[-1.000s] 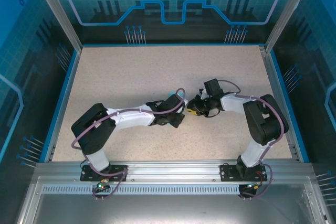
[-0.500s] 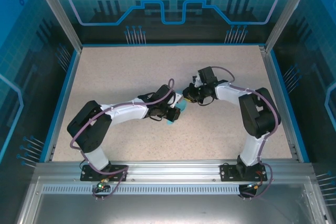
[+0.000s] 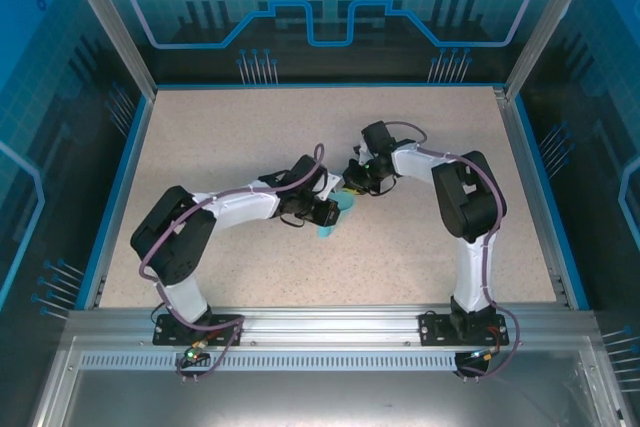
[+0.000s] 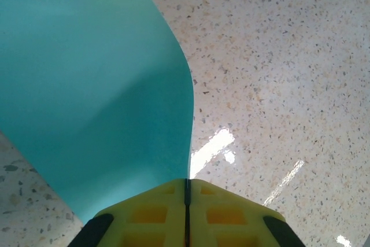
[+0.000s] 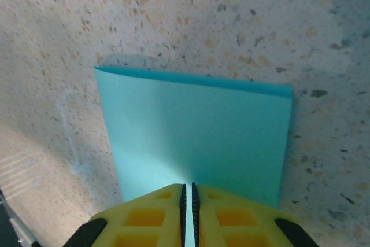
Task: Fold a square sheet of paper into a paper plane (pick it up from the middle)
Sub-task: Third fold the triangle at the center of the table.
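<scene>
Free counter [image 3: 230, 137] is left at the far and side edges (blue rim [image 3: 126, 172] beyond); the centre is barred by the left arm [image 3: 240, 209] and right arm [image 3: 420, 162].

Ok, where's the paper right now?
Near the middle of the table in the top view, the paper is between the left gripper, on its near left, and the right gripper, just behind it.

1 paper sheet [image 3: 334, 214], seemingly folded; 2 arms [image 3: 250, 209] [image 3: 445, 175]; 1 table [image 3: 220, 137].
</scene>
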